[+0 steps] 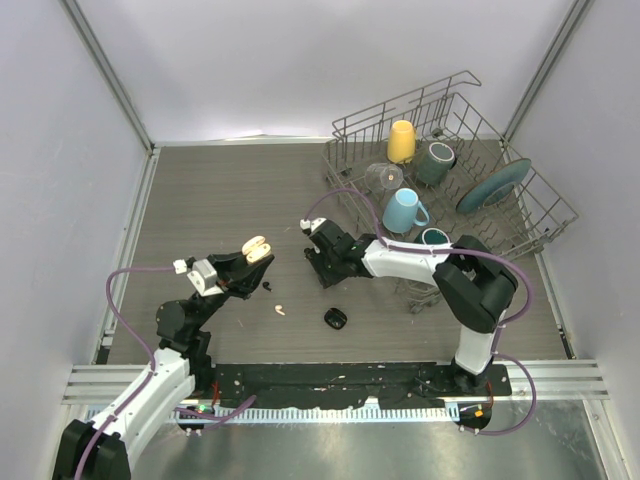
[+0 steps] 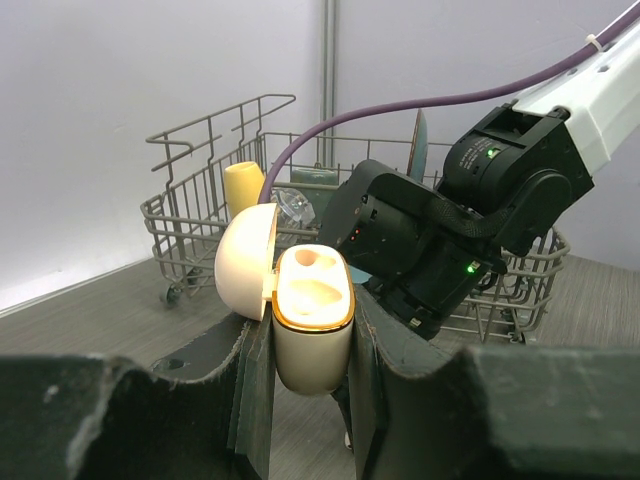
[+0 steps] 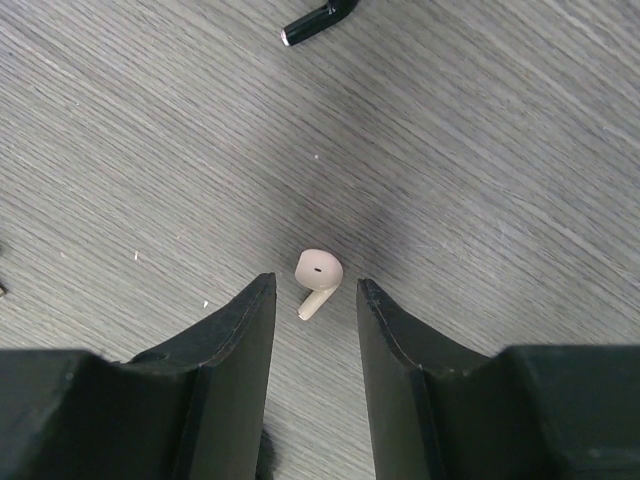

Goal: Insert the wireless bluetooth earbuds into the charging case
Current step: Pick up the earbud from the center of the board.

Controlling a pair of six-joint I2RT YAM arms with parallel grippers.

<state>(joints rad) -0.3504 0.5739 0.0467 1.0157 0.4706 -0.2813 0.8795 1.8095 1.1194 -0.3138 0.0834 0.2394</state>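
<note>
My left gripper (image 1: 250,258) (image 2: 312,340) is shut on the cream charging case (image 1: 256,248) (image 2: 312,315) and holds it above the table. The case's lid is hinged open to the left and its sockets face up. My right gripper (image 1: 322,270) (image 3: 315,281) hovers just right of the case, and its black body (image 2: 420,250) fills the left wrist view behind it. Its fingers stand apart. A cream earbud (image 3: 318,272) (image 1: 280,310) lies on the table in the gap between them, touching neither. A black earbud (image 3: 318,18) (image 1: 267,286) lies further on.
A small black case-like object (image 1: 335,319) sits on the table near the front. A wire dish rack (image 1: 450,190) at the back right holds a yellow cup (image 1: 401,141), a blue mug (image 1: 404,211), a grey mug (image 1: 435,161) and a teal plate (image 1: 495,185).
</note>
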